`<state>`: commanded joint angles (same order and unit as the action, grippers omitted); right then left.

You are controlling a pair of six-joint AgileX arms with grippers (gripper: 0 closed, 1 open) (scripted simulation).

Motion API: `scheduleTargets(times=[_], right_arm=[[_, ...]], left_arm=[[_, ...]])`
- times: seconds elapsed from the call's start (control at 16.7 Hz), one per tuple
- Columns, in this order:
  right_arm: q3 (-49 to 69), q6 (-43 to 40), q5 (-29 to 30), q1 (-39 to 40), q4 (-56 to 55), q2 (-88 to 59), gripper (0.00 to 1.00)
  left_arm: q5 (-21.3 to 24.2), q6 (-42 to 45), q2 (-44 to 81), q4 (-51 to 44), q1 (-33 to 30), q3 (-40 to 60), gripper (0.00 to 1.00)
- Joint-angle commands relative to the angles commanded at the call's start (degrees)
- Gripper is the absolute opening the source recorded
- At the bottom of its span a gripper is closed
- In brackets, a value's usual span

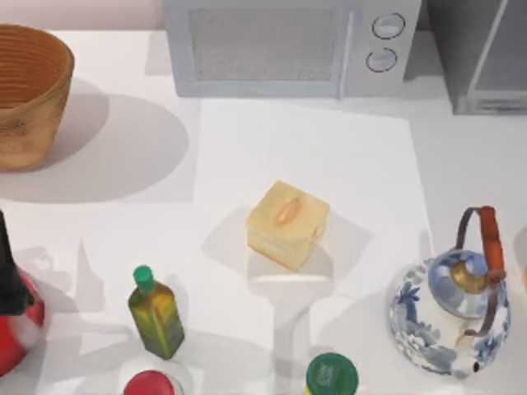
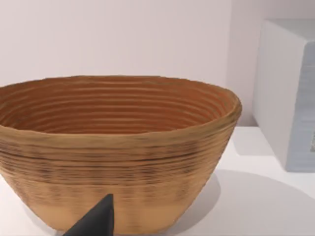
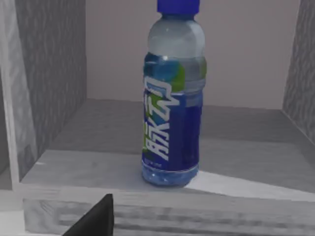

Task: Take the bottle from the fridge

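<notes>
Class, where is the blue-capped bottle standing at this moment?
In the right wrist view the bottle stands upright on the floor of the open fridge, between its grey side walls.

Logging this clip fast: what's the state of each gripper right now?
Left gripper: by the woven basket, open or shut cannot be told.
Right gripper: facing the bottle inside the fridge, cannot be told either.

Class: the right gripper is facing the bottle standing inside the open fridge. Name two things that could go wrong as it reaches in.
1. The bottle is tall and stands upright near the front of the fridge floor; a nudge might tip it.
2. The fridge walls stand close on both sides, so the right gripper may clip one.
</notes>
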<state>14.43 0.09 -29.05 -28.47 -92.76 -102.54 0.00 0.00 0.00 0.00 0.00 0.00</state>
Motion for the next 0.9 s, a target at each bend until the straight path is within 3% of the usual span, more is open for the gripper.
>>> scheduleTargets(times=[0.24, 0.54, 0.72, 0.9], right_arm=[[13.8, -1.1, 3.3, 5.6, 3.7, -4.1, 1.0], [32.0, -0.7, 13.9, 13.8, 15.9, -14.4, 1.0], [35.8, -0.2, 18.6, 16.2, 20.5, -19.2, 1.0], [36.0, -0.2, 19.0, 16.4, 20.9, -19.6, 1.0]], left_arm=[[0.0, 0.0, 0.0, 0.0, 0.0, 0.0, 1.0], [0.0, 0.0, 0.0, 0.0, 0.0, 0.0, 1.0], [0.0, 0.0, 0.0, 0.0, 0.0, 0.0, 1.0], [0.0, 0.0, 0.0, 0.0, 0.0, 0.0, 1.0]])
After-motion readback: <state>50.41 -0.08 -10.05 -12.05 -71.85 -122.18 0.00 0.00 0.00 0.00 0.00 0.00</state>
